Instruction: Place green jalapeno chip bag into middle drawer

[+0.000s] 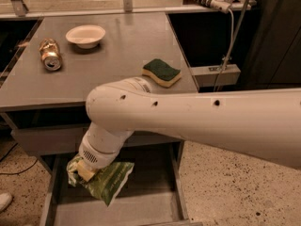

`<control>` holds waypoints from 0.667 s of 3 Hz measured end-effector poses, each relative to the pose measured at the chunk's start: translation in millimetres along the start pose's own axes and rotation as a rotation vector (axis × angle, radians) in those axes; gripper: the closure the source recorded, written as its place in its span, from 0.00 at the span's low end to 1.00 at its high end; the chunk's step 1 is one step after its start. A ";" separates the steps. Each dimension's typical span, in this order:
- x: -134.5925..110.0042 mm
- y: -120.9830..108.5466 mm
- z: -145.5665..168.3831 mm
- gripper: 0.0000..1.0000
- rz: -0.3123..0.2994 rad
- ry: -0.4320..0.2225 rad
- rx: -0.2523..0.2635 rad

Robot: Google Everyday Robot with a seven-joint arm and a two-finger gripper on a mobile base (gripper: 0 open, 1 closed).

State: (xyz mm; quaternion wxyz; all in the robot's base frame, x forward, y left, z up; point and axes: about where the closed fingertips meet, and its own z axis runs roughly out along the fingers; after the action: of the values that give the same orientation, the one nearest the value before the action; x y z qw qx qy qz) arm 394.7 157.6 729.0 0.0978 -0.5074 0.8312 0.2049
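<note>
My gripper (87, 170) is at the lower left, under the counter's front edge, at the end of the big white arm that reaches in from the right. It is shut on the green jalapeno chip bag (112, 182), which hangs crumpled from it with its lower corner pointing down. The bag hangs over the open middle drawer (149, 205), a grey metal tray with a bare floor and low side walls. I cannot tell whether the bag touches the drawer floor. The wrist hides most of the fingers.
On the grey counter (103, 74) lie a green-and-yellow sponge (162, 72), a white bowl (85, 35) and a gold can (50, 54) on its side. A closed drawer front (42, 140) sits above the open one. A cable hangs at the right (230, 41).
</note>
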 end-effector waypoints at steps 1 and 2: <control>35.1 -6.4 64.9 1.00 0.070 0.004 -0.041; 50.8 -26.7 124.2 1.00 0.122 -0.030 -0.059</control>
State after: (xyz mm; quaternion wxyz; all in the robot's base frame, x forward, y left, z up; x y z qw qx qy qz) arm 388.9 160.7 592.4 0.0825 -0.4552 0.8528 0.2425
